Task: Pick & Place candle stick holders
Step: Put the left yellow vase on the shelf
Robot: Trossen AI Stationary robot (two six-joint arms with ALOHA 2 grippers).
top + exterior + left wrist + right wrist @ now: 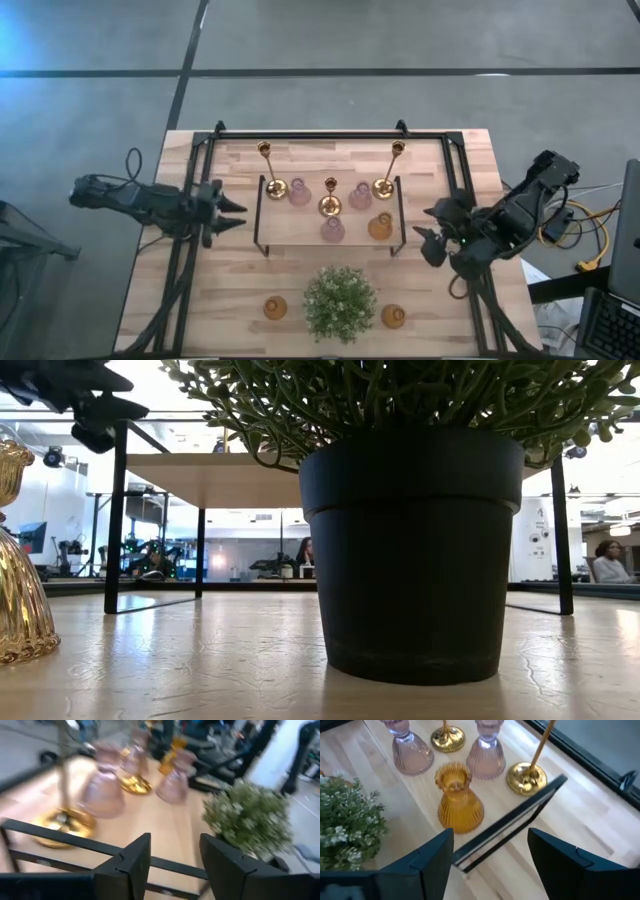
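The left gripper point(232, 211) hovers at the left end of the raised wooden shelf point(300, 232), jaws apart and empty. On the shelf stand three brass candlesticks point(329, 203), three pink glass holders point(333, 230) and one amber glass holder point(380, 227); two more amber holders point(275, 308) flank the potted plant point(340, 303) in front. The right gripper point(430, 228) waits at the shelf's right end, jaws wide and empty.

Three slim brass candle stick holders point(330, 197) stand upright in the upper middle of the high view, at left, centre and right. Three squat pink glass holders point(333, 229) sit among them, with one amber holder point(380, 226) at right. Two more amber ones point(275, 307) stand at lower centre, well apart.
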